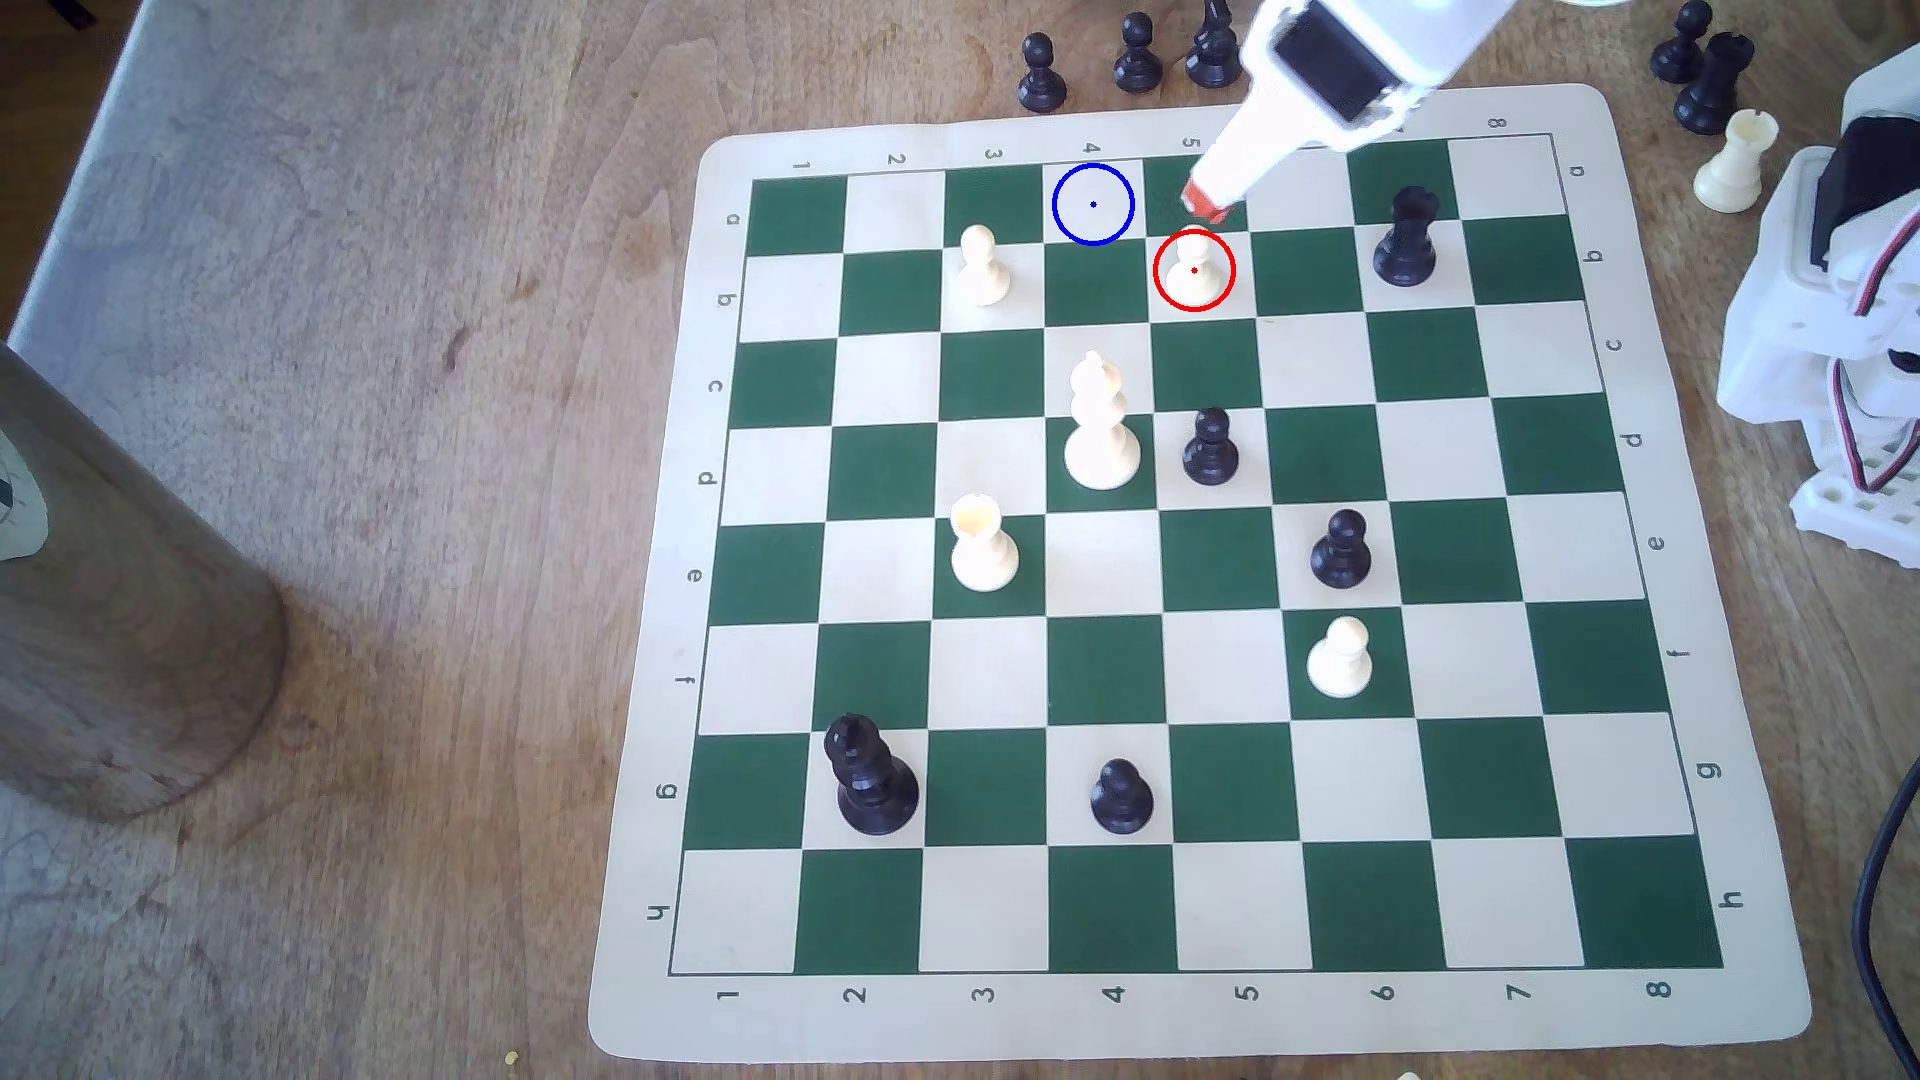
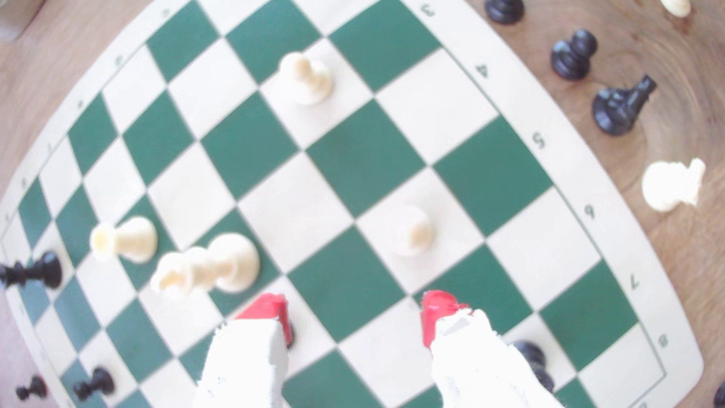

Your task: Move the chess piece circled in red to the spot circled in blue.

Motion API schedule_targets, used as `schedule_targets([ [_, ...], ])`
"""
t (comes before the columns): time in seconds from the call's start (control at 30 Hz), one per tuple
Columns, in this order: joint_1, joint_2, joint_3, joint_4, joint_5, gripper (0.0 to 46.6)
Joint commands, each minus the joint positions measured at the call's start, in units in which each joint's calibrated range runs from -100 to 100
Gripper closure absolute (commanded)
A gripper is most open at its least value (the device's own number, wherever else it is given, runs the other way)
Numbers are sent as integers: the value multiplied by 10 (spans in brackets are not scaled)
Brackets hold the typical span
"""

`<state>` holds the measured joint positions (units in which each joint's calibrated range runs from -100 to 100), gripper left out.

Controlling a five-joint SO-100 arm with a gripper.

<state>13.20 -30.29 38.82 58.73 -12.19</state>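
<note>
In the exterior view, the blue-ringed square (image 1: 1093,205) lies vacant at the board's far edge. Diagonally right, the red-circled white pawn (image 1: 1194,268) (upright) stands free. The gripper (image 2: 355,317) hovers just above, jaws spread, empty.

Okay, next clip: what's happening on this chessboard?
A single robot arm is working over a green-and-cream chessboard. Its hand is open, red-tipped fingers spread with nothing between them, hovering just beyond the white pawn ringed in red. The pawn stands upright on its cream square, not yet gripped. The blue-ringed cream square, one step diagonally away at the board's far edge, is empty.
</note>
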Motion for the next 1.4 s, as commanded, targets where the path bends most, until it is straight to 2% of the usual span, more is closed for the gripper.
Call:
schedule_targets([
  [0.0,4,43,-64,-1,2,304],
  [0.13,-7,78,-70,16,3,346],
  [0.47,-12,153,-66,-30,-2,312],
  [0.63,-10,172,-28,-81,-3,295],
  [1.37,17,217,-40,-115,8,299],
])
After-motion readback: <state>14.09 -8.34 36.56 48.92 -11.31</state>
